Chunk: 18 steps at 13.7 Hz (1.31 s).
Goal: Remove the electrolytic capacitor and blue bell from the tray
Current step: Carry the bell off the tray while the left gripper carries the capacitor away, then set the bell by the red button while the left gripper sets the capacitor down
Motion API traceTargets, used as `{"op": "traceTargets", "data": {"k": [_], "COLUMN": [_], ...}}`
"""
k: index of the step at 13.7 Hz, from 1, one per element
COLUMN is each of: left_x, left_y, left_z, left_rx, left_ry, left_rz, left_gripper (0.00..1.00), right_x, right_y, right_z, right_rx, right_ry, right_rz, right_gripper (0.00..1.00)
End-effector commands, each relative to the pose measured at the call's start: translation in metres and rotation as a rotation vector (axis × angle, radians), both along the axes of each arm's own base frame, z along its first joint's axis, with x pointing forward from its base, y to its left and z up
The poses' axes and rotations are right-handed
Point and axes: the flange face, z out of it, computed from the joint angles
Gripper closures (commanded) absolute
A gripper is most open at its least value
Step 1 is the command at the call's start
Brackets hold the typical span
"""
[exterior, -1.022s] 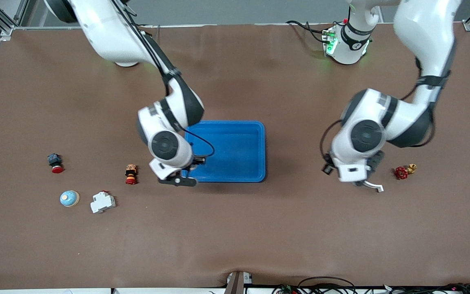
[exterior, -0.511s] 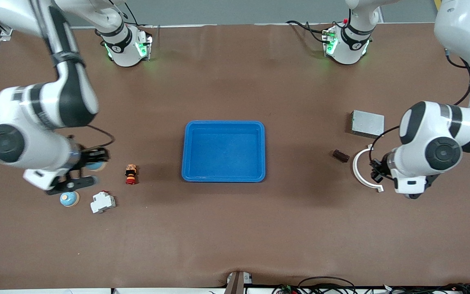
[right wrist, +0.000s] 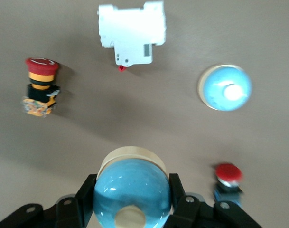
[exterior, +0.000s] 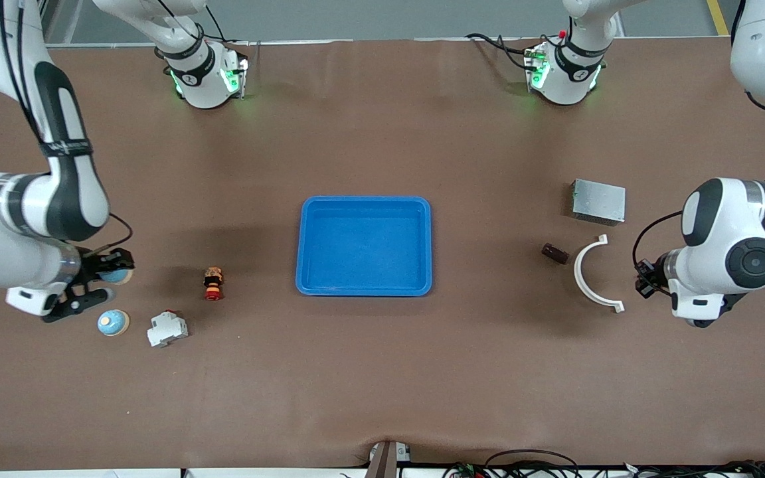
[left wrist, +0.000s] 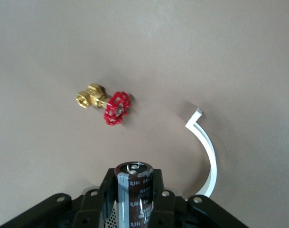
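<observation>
My right gripper (right wrist: pixel 132 202) is shut on a blue bell (right wrist: pixel 132 187) with a cream base. In the front view this right gripper (exterior: pixel 111 275) hangs over the table near the right arm's end, above a red button (right wrist: pixel 228 176). My left gripper (left wrist: pixel 135 202) is shut on a dark brown capacitor (left wrist: pixel 134 183) with a grey stripe, held upright. It hangs over the table at the left arm's end, beside a white curved piece (exterior: pixel 588 279). The blue tray (exterior: pixel 364 199) sits mid-table with nothing in it.
A second blue bell (exterior: pixel 113 323), a white breaker (exterior: pixel 167 328) and an orange stop button (exterior: pixel 213 283) lie near the right gripper. A red-handled brass valve (left wrist: pixel 106 102), a small brown block (exterior: pixel 554 253) and a grey box (exterior: pixel 597 201) lie at the left arm's end.
Both arms have swung away from the tray toward their own ends of the table. The right gripper left the tray's edge. Both grippers stayed shut.
</observation>
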Motion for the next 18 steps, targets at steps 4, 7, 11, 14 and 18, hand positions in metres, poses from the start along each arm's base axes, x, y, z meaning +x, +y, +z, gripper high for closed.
{"op": "traceTargets", "data": {"k": [4,7,11,14,18], "left_x": [-0.004,-0.006,-0.003,0.002,0.004], "left_y": [-0.012,0.002,0.016,0.016,0.019], "left_z": [-0.025,-0.056,-0.093,-0.106,-0.100], "left_rx": [-0.045,-0.070,-0.107,-0.122,-0.083], "left_ry": [0.020,0.016,-0.010,-0.049,-0.064], "left_rz": [0.004,0.019,0.035,0.037,0.005], "left_gripper": [1.00,1.00,1.00,0.86,0.00], "right_x": [-0.045,-0.050,-0.053,-0.054,-0.055], "right_y": [0.028,0.031,0.038,0.039,0.038], "right_z": [-0.066,-0.077,-0.094,-0.101,-0.108], "right_rx": [0.062,0.067,0.064,0.062,0.060], "right_ry": [-0.028,-0.032,-0.028,-0.023,-0.016], "right_rz": [-0.029,-0.032,-0.019,-0.017,-0.018], "right_gripper": [1.00,1.00,1.00,1.00,0.99]}}
